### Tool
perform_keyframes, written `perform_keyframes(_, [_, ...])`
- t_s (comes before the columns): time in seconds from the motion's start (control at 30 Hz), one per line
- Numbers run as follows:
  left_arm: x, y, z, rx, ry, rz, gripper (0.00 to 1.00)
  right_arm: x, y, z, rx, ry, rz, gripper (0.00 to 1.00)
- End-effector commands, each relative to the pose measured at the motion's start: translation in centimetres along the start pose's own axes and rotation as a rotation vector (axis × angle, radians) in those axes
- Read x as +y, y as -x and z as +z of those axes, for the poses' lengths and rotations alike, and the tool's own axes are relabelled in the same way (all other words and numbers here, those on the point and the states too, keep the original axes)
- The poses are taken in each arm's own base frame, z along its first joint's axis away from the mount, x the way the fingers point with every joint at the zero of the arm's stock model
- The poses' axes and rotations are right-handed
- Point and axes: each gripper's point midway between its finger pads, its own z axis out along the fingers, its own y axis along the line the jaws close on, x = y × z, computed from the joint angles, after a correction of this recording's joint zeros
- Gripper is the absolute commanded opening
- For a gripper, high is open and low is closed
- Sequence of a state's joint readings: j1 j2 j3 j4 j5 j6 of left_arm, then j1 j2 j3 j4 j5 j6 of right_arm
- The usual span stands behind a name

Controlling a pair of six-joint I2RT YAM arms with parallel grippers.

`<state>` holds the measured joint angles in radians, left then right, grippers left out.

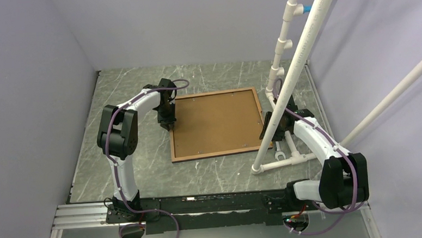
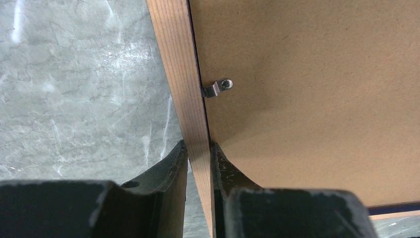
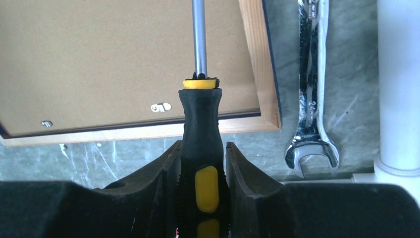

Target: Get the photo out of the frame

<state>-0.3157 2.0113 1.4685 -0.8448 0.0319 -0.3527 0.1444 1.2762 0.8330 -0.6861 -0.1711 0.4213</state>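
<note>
With the frame (image 1: pixel 221 152) face-down on the tabletop (image 1: pixel 142 90) and the photo (image 1: pixel 214 121) clipped inside, brown back up, the left fingers (image 2: pixel 168 173) clench its left rail while the right fingers (image 3: pixel 158 171) grasp a screwdriver (image 3: pixel 200 134), so next probably comes swivelling a clip (image 2: pixel 218 88) aside.

A grey-green marbled tabletop (image 1: pixel 146 171), walled in pale lilac on three sides, carries a thin rectangular picture frame (image 1: pixel 221 153) lying back-up near its centre, light-brown wood rim uppermost, a dark navy edge just showing in the wrist views. Within the rim sits the rectangular photo (image 1: pixel 217 121), only its brown fibreboard back showing, with small silver metal clips (image 2: pixel 218 88) along the border. Just beside the frame's right edge lies a shiny silver open-ended spanner (image 3: pixel 312 89), flat on the stone. Next to it stands the foot of a white plastic pipe stand (image 1: pixel 298 159).
</note>
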Motion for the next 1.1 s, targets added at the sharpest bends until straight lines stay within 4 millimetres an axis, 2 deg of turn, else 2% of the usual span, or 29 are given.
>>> perform_keyframes(0.0, [0.7,1.1,0.2,-0.034,0.036,0.039,0.00,-0.9,-0.4,-1.0,0.013,-0.068,0.035,0.00])
perform_keyframes(0.47, [0.6,1.1,0.2,-0.032,0.033,0.036,0.00,-0.9,-1.7,0.3,0.125,-0.058,0.022,0.00])
perform_keyframes(0.67, [0.7,1.1,0.2,-0.032,0.033,0.036,0.00,-0.7,-1.5,0.9,0.136,-0.051,0.008,0.00])
perform_keyframes(0.9, [0.7,1.2,0.2,-0.033,0.033,0.035,0.00,0.5,-1.7,1.2,0.147,-0.038,-0.043,0.00])
perform_keyframes(1.07, [0.6,1.1,0.3,-0.030,0.033,0.035,0.00,-0.4,-1.9,1.2,0.155,-0.111,-0.044,0.00])
